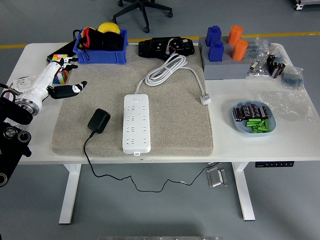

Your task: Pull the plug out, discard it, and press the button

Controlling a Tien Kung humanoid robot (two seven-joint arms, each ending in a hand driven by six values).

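A white power strip [136,123] lies lengthwise on the grey mat [175,135], its white cord [167,70] coiled behind it. A black plug adapter [99,120] lies flat on the mat to the strip's left, out of the sockets. Its thin black cable [95,165] drops over the table's front edge. My left hand [62,80] hovers at the mat's far left corner, well clear of the adapter, fingers spread and holding nothing. The right hand is out of view.
A blue bin [101,46] of items and a colourful cube [61,67] sit at the back left. A black device [166,47] lies on the mat's back edge. Blue and orange blocks [225,42] stand on a grey base. A blue dish [252,118] and plastic bags [290,100] are at the right.
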